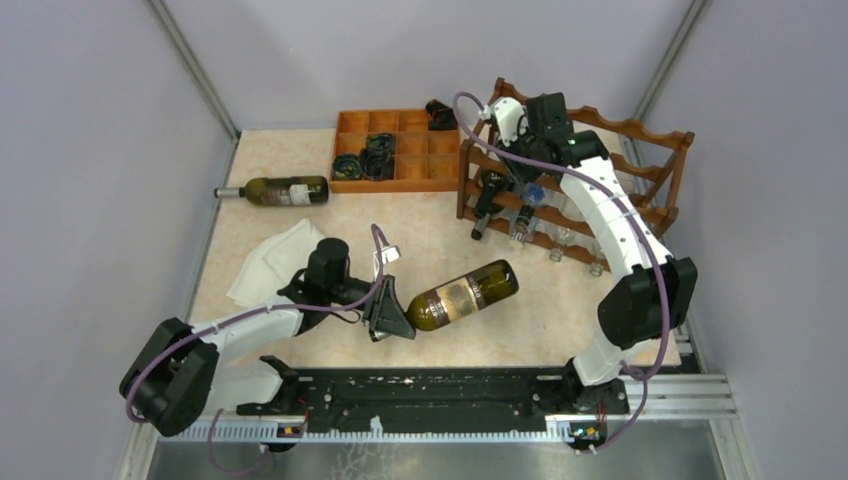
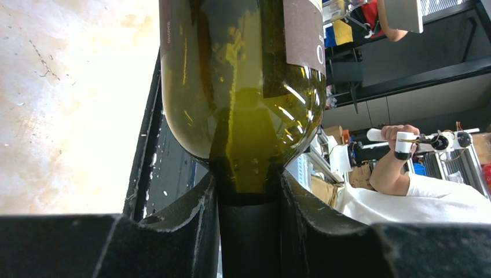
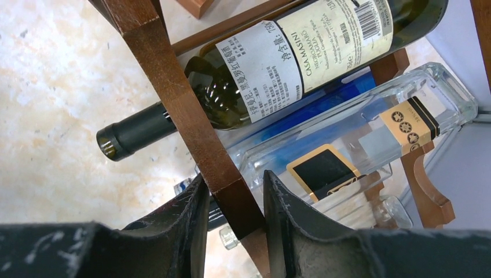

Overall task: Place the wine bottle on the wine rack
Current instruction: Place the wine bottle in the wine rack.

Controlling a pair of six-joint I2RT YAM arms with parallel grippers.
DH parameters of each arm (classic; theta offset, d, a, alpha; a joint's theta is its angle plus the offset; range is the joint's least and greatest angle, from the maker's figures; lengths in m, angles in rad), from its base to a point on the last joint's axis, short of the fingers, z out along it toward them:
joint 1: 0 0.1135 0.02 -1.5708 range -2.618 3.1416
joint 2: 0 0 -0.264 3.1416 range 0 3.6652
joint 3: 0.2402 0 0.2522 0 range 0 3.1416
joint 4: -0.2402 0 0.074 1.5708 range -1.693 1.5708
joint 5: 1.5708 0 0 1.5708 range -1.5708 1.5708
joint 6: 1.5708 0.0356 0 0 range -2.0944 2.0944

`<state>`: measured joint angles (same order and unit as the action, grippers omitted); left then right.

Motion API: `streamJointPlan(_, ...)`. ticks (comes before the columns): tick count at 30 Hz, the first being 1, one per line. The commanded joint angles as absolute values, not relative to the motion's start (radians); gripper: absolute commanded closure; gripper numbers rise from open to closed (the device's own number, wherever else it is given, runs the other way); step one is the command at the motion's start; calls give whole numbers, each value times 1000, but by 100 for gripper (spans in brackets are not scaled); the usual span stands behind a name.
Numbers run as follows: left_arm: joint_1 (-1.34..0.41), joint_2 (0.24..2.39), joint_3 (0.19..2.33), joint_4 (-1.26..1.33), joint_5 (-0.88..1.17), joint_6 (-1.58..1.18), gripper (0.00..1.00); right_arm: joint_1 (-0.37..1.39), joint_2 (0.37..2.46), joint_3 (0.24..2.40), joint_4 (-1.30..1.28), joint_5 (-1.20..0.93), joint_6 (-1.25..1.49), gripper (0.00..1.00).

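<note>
Your left gripper (image 1: 392,312) is pinching the wine bottle (image 1: 465,293) by its neck. In the left wrist view the green shoulder is narrowing down between the two fingers (image 2: 197,202), which are pressing on either side of it. The bottle is lying near level over the near middle of the table (image 1: 440,225), and it is being held clear of the surface. Its long axis is running diagonally: the neck is pointing back toward your left arm and the base is pointing away to the right, toward the wine rack (image 1: 640,128). The bottle is sitting well apart from the rack.

Your right gripper (image 3: 234,175) is reaching to the rack's left end and is clamping a wooden lengthwise rail there, with one finger on each face of it. Just behind that rail, a dark green bottle with a white label (image 3: 272,58) and a clear square bottle (image 3: 359,121) are resting in the rack.

A second green bottle (image 1: 285,190) is lying at the far left, beside the orange compartment tray (image 1: 395,131). A white cloth (image 1: 275,260) is lying by your left arm.
</note>
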<state>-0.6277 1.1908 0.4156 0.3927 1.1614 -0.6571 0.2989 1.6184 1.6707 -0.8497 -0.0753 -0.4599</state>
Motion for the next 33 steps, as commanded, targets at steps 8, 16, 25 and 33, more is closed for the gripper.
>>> streamJointPlan(8, -626, 1186, 483, 566, 1163, -674, 100, 360, 1733, 1758, -526, 78, -241, 94)
streamJointPlan(16, -629, 1215, 490, 629, 1095, -720, 100, 378, 1767, 1800, -550, 89, -195, 80)
streamJointPlan(25, -654, 1269, 532, 664, 966, -744, 100, 378, 1576, 1739, -572, 72, -198, 18)
streamJointPlan(33, -745, 1349, 648, 622, 822, -711, 100, 379, 1240, 1495, -438, -134, -153, 5)
